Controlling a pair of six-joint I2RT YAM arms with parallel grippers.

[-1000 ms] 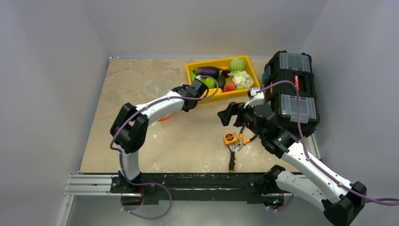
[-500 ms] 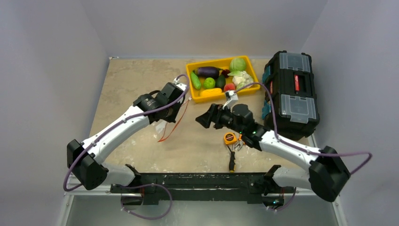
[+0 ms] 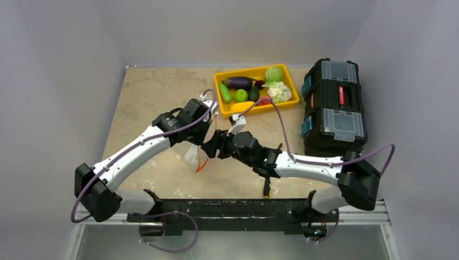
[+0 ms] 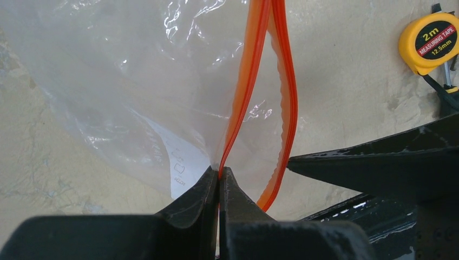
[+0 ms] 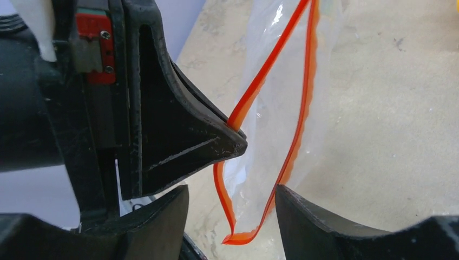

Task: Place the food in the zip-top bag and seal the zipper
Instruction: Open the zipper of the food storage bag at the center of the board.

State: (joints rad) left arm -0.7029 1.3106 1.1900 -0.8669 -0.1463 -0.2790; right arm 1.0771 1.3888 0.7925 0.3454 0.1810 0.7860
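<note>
The zip-top bag [image 4: 135, 81] hangs clear and crinkly from my left gripper [image 4: 219, 173], which is shut on one side of the orange-red zipper [image 4: 246, 97]. The bag's mouth gapes open, its other lip bowing away. My right gripper [image 5: 231, 189] is open, its fingers standing either side of the zipper's lower loop [image 5: 238, 238] without touching it. From above, both grippers meet at the bag [image 3: 194, 154] mid-table. The food lies in the yellow tray [image 3: 238, 71]: eggplant [image 3: 240, 82], cauliflower [image 3: 280, 91], lime [image 3: 241, 95] and other pieces.
A black toolbox [image 3: 333, 105] stands at the right edge. A yellow tape measure [image 4: 430, 40] lies on the table near the right arm, and a screwdriver lies by the front edge. Grey walls enclose the table.
My right arm has swung left across the table to the bag, its jaws narrowing around the zipper's end. The left arm has drawn the bag slightly toward the front.
</note>
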